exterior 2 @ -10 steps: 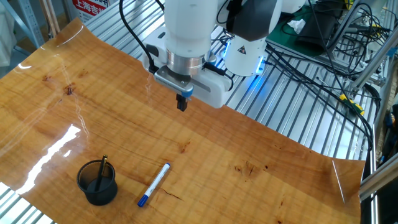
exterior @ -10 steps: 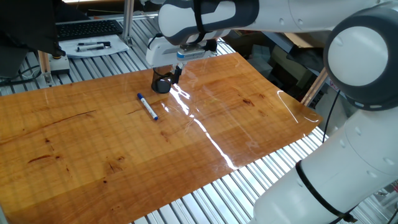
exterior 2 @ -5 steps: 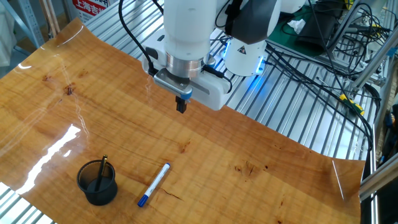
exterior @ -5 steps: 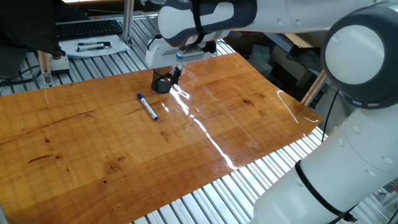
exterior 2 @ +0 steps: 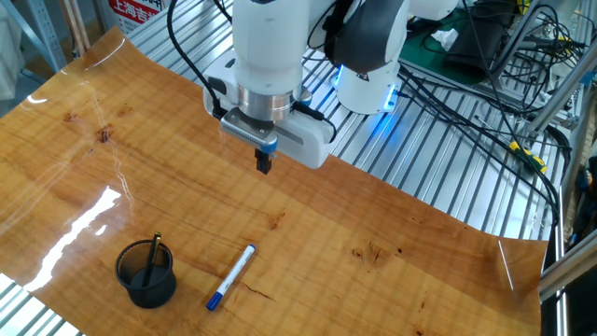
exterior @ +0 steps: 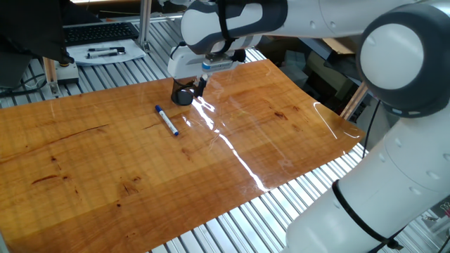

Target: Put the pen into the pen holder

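Observation:
The pen [exterior: 167,120], pale barrel with dark blue cap and tip, lies flat on the wooden table; it also shows in the other fixed view [exterior 2: 231,276]. The pen holder [exterior 2: 145,273], a dark see-through cup with a dark pen standing in it, stands just left of the pen there; in one fixed view the holder [exterior: 183,95] sits partly behind my fingers. My gripper [exterior 2: 263,164] hangs above the table, well away from the pen, fingers together and empty. In one fixed view the gripper [exterior: 202,82] overlaps the holder.
A white tray [exterior: 105,53] with black pens and a keyboard [exterior: 98,31] lie beyond the table's far edge. The robot base [exterior 2: 368,79] and cables [exterior 2: 485,103] sit on the metal slats behind. A clear plastic sheet covers the wood, curling at its corner [exterior: 337,119].
My gripper has shifted slightly, leftward in the other fixed view, staying above the table. The pen and holder have not moved.

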Robot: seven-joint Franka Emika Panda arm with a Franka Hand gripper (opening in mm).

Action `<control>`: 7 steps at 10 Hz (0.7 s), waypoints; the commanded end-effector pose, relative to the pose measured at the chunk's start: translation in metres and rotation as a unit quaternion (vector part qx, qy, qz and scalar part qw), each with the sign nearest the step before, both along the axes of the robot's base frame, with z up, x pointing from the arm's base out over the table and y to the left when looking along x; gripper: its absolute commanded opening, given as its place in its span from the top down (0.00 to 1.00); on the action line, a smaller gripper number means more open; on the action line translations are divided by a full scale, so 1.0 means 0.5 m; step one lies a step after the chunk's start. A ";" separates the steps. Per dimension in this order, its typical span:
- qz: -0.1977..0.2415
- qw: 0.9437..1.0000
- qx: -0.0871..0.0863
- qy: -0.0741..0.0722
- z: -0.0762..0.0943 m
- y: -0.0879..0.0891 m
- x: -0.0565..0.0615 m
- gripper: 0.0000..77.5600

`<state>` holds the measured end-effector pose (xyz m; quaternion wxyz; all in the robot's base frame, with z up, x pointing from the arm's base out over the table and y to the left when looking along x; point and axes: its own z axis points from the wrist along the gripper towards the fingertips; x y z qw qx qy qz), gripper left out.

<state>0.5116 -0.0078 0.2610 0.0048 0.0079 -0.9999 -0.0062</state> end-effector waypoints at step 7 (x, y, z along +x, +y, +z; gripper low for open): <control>-0.009 1.000 0.029 -0.005 -0.042 0.006 0.011 1.00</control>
